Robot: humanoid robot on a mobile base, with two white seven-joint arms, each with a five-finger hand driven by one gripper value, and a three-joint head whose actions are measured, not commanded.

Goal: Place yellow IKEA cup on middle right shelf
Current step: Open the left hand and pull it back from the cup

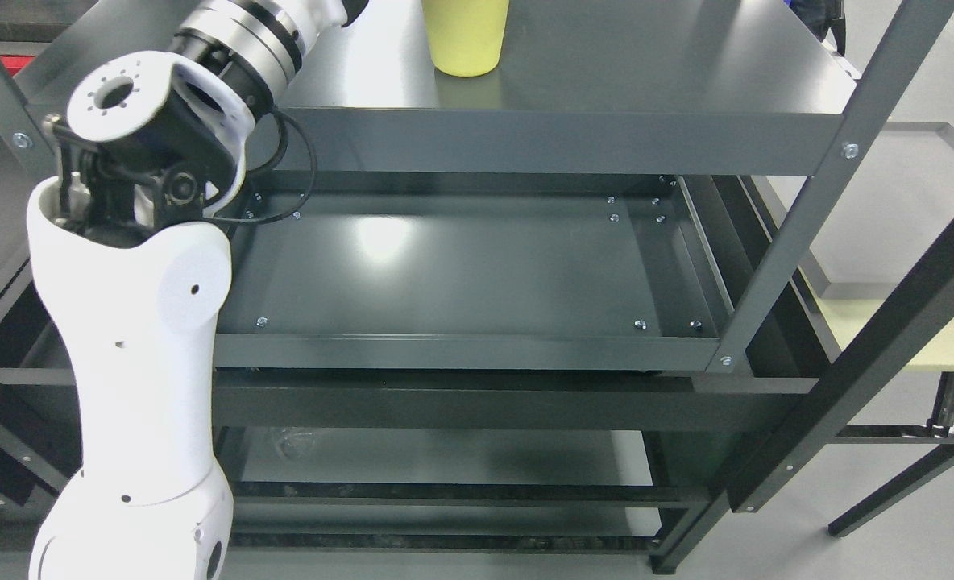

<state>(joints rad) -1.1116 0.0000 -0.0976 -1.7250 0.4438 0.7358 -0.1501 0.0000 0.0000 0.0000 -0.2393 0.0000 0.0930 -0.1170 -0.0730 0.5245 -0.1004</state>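
Note:
A yellow cup [465, 36] stands upright on the top shelf [646, 72] of a dark grey metal rack, its upper part cut off by the picture's top edge. My left arm [138, 338] rises from the lower left, bends at the elbow and reaches up past the top edge just left of the cup. Its hand is out of the picture. The shelf below [461, 266] is a bare tray with raised edges. My right arm does not show.
Slanted rack posts [807, 209] frame the right side. Lower shelves [445, 459] lie underneath. A pale yellow-green table top [904, 330] and a grey tray-like surface [928, 201] sit to the right of the rack.

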